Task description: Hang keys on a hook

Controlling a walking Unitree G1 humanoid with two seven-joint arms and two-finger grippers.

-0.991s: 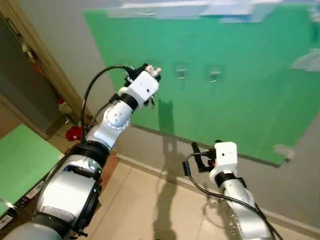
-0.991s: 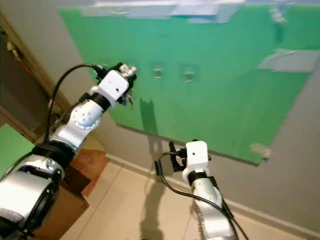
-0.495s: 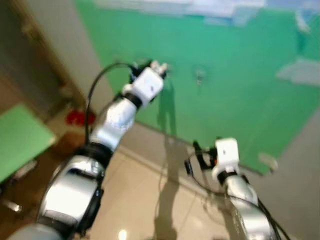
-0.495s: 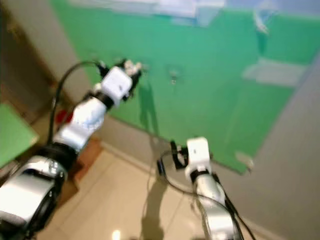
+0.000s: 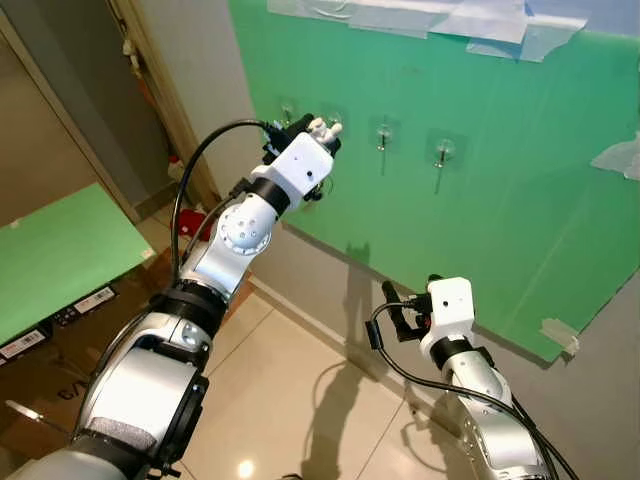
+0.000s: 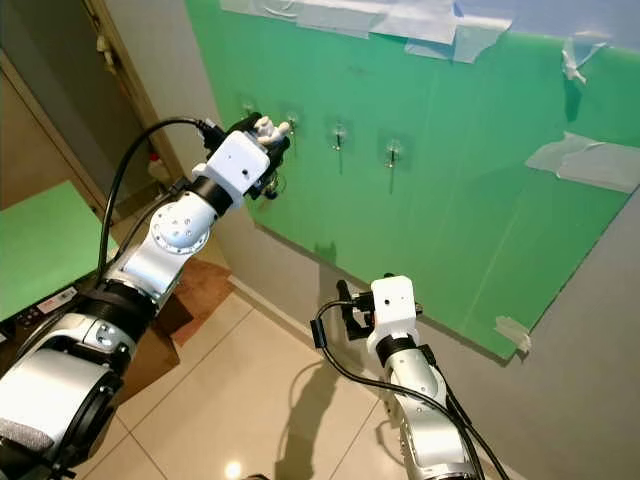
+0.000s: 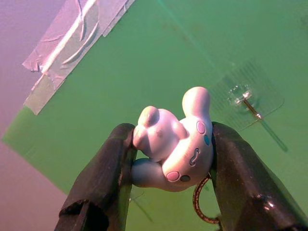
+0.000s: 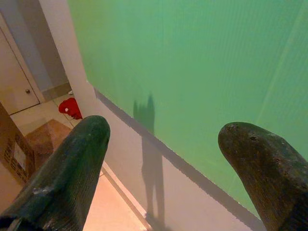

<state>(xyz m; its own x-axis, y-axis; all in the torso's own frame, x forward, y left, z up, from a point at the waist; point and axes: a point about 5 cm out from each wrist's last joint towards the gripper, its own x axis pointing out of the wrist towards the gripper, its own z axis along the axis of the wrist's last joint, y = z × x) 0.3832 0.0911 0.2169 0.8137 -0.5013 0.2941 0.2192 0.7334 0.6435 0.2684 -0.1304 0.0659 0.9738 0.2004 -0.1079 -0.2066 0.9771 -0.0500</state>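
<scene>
Green board: a big plastic sheet (image 5: 480,170) taped flat to the grey wall, with strips of clear tape along its upper edge; it carries the hooks.
Hooks: four clear stick-on pads with small metal pegs in a row near the board's upper left corner; the second hook (image 5: 331,122) sits right by the raised pincer, the next hook (image 5: 383,134) and the far hook (image 5: 441,155) stand bare beside it.
Left arm: raised high to the board, its left pincer (image 7: 171,159) closed snugly on the keys, one black finger on each side of the charm.
Right arm: held low in front of the wall below the board's lower edge; the right pincer (image 8: 163,159) gapes wide with nothing in it.
Keys: a whitish rubbery figure charm (image 7: 173,142) with a thin metal ring (image 7: 199,204) dangling beneath it, held just short of a hook pad (image 7: 248,98) in the left wrist view.
Handling, as I judge it: light and small; the charm looks soft and a bit squashy, so it grips well, while the ring swings loose and is the part that must go over the peg.
Where to hold: on the charm's body, as now, leaving the ring free and hanging clear of the fingers.
</scene>
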